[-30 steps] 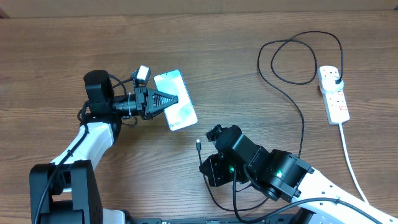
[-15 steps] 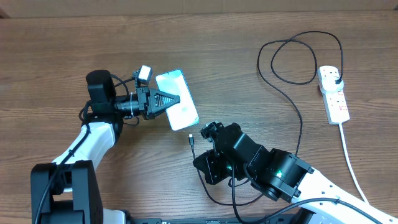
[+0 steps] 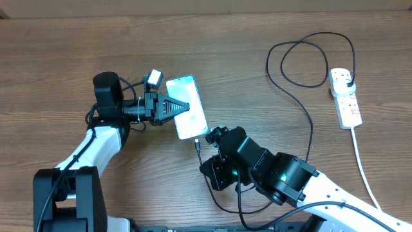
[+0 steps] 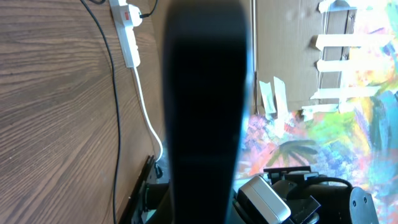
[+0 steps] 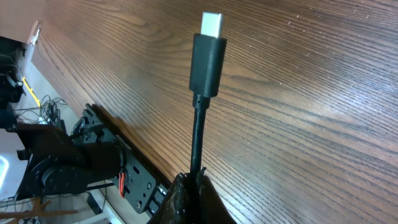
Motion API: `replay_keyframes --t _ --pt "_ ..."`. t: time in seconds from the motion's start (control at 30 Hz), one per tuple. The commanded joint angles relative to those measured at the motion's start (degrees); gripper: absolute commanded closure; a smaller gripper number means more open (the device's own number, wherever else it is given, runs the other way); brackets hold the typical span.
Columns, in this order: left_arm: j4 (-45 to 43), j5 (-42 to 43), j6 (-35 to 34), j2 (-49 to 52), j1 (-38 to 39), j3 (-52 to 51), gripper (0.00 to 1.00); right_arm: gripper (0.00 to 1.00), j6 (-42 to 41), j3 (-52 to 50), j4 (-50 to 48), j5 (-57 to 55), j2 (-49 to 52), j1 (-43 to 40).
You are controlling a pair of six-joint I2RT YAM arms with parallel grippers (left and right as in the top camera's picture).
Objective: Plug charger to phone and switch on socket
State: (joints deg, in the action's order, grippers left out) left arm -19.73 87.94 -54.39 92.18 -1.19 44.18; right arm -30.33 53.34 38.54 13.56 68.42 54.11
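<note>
Just below phone [image 3: 190, 117], charger [image 3: 198, 147] conn. pinched in R tool [image 5: 191, 182].

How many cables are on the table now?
2. The black charger runs from the socket, far right, to the right gripper; the socket's white cord trails off toward the robot's right. Arm wiring not counted.

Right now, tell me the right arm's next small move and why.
Probably ease the charger's connector forward toward the end of the phone nearest it. The right fingers pinch the cable just behind the connector, the left fingers hold the phone, and overhead the tip sits just short of that end, not touching. The port itself is not visible, so go slowly.
</note>
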Motion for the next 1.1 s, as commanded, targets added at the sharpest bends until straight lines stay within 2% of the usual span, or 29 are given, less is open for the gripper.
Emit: replay_keyframes --t 0.0,1.07 --pt "-0.28 2.71 2.47 -0.31 0.22 0.96 0.96 0.96 0.63 0.26 -0.35 1.29 -0.09 0.33" --pt "-0.26 2.71 3.63 -0.31 1.27 0.96 0.96 0.96 1.95 0.26 -0.39 1.95 -0.09 0.31"
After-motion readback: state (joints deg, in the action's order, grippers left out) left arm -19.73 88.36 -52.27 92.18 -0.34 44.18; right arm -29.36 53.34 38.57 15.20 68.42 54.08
